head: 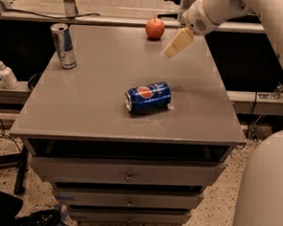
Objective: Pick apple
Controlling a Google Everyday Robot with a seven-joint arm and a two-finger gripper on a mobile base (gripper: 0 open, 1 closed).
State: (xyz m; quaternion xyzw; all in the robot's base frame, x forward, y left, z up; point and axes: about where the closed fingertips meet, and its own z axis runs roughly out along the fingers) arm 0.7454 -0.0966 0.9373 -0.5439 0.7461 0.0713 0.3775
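Camera view: my rig's gripper (178,43) hangs above the far right part of the grey worktop (92,100), tilted down towards the left of the picture. I cannot tell whether its jaws are apart or together. The apple (155,28) sits just beyond the jaws and slightly to their left, near the worktop's far edge, apart from them. A blue soda can (148,96) lies on its side well on the near side of the jaws, mid-worktop. A silver can (64,46) stands upright far to their left, by the left edge.
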